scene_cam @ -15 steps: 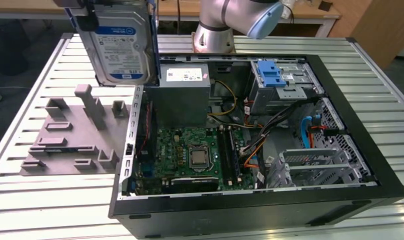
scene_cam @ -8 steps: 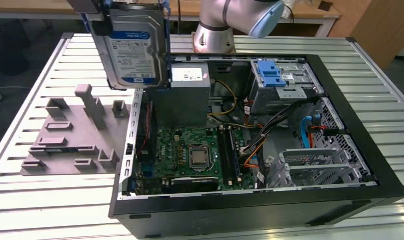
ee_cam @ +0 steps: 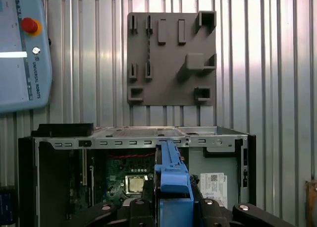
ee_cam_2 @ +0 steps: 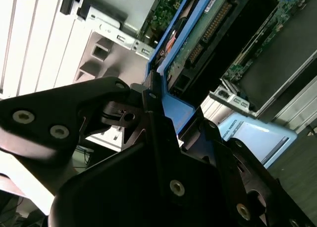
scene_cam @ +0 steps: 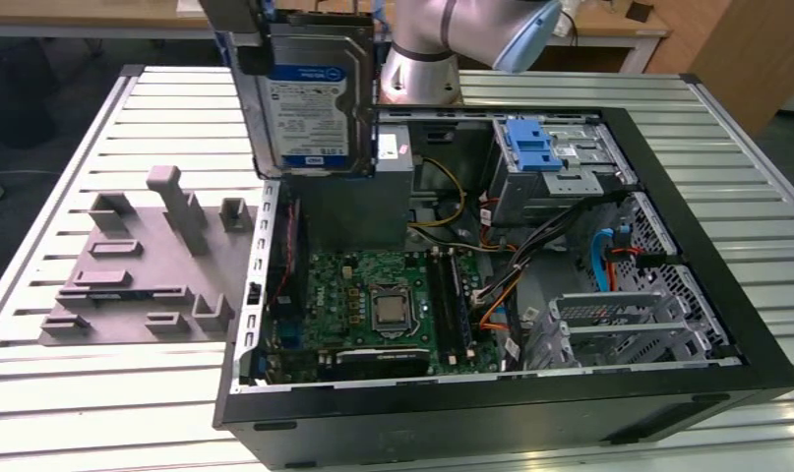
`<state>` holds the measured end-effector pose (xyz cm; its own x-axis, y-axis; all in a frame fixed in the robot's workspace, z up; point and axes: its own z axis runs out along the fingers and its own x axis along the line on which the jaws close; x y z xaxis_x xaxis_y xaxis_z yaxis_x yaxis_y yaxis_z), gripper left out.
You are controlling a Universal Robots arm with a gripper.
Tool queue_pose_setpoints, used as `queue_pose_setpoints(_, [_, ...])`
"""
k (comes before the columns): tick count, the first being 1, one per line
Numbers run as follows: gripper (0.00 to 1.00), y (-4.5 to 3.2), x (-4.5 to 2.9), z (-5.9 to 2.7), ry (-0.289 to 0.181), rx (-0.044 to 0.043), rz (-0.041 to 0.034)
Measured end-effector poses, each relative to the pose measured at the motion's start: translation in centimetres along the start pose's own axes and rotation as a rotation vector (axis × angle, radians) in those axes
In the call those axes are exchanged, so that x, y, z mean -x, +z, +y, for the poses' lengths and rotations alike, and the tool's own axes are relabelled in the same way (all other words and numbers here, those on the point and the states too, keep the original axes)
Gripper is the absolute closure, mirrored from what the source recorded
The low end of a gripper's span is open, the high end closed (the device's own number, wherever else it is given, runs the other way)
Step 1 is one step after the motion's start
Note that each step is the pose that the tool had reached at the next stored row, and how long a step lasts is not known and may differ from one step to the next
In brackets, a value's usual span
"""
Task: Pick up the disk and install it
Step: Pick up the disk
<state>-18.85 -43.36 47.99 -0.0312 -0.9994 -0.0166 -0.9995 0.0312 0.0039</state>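
The hand point(ee_cam_2: 161, 108) is closed on the disk point(scene_cam: 315, 98). In the second wrist view its two black fingers point(ee_cam_2: 126, 115) press from both sides on the bright blue frame of the disk, so I judge the grip as firm. The disk hangs directly under the hand, in the air and touching nothing else, above the open computer case point(scene_cam: 502, 423) that lies on the ribbed metal counter point(scene_cam: 108, 413). It is over the far corner of the case on the exterior view's left, just above the big grey box point(scene_cam: 357, 206). The long axis of the disk stands almost upright, from the hand down toward the case, and the face with the white and dark-blue label looks toward the exterior camera. In the second wrist view the circuit-board side shows, and the connector row seems to sit at the end near the hand, so this end probably points upward. The silver cage with the blue latch point(scene_cam: 550, 162) lies to the exterior view's right of the disk, lower and well apart from it. The grey fixture plate point(scene_cam: 134, 265) lies on the counter on the other side of the case wall.
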Motion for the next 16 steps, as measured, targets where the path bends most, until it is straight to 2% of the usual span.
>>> queue_pose_setpoints(16, [0.64, 0.32, 0.19, -7.26, 0.0, 0.0, -0.0002])
